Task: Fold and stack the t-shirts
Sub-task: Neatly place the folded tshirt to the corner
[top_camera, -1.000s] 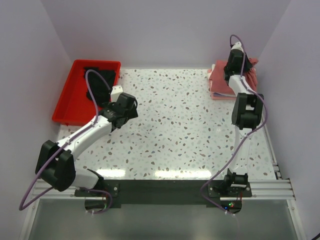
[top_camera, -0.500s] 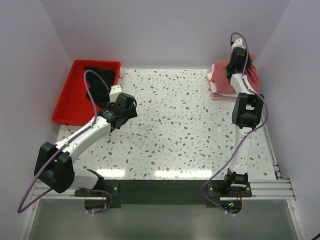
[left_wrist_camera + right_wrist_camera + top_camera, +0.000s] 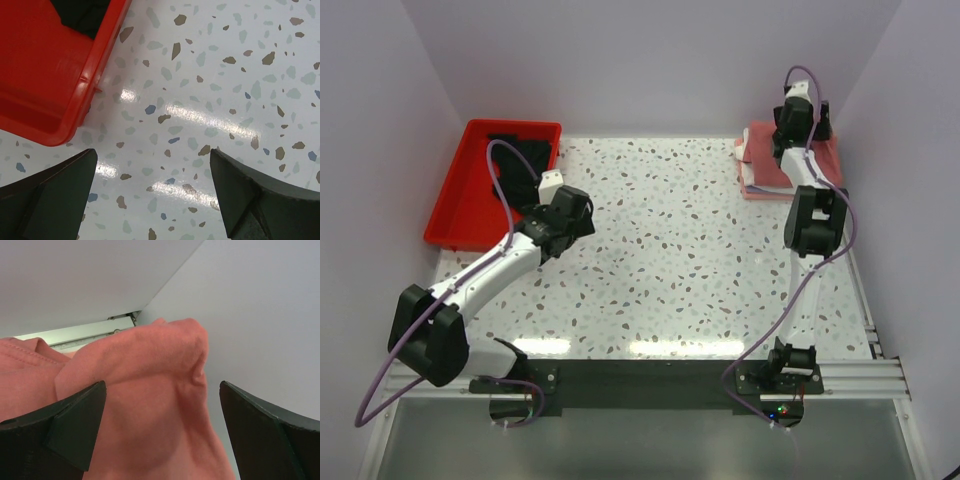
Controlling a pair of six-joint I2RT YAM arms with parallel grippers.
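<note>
Gaping wide, the right claw [image 3: 162, 390] hangs over the shirts [image 3: 757, 160] at two o'clock; the left claw [image 3: 153, 152] gapes beside the tray [image 3: 45, 65] at ten.

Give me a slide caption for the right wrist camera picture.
Right gripper, jaws wide open, over a rumpled fold of the salmon-pink t-shirt beside the grey wall.

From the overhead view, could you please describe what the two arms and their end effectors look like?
The left arm and right arm have white links between chunky black joints, with a purple cable looping alongside each. The left end effector and right end effector carry dark, wedge-shaped fingers.
</note>
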